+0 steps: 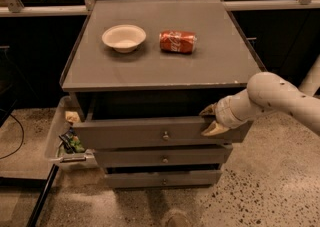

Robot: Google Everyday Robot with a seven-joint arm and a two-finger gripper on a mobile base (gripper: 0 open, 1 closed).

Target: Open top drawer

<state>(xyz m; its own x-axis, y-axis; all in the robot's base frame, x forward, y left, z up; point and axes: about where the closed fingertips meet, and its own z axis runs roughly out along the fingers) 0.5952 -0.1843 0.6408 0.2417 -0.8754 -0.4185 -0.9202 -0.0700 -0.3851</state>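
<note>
The top drawer (135, 132) is a wide grey panel with a small round knob (165, 135) at its centre. It stands pulled out from the cabinet, with a dark gap above it under the tabletop. My gripper (210, 119) reaches in from the right on a white arm and sits at the drawer's upper right edge. One finger (208, 110) lies above the front panel's top edge and the other (216, 129) lies against its front face.
Two narrower grey drawers (162, 157) sit below the top one. A white bowl (124, 37) and a red soda can (178, 41) lying on its side rest on the grey cabinet top (220, 61). A clear bin (64, 141) with litter stands at the cabinet's left.
</note>
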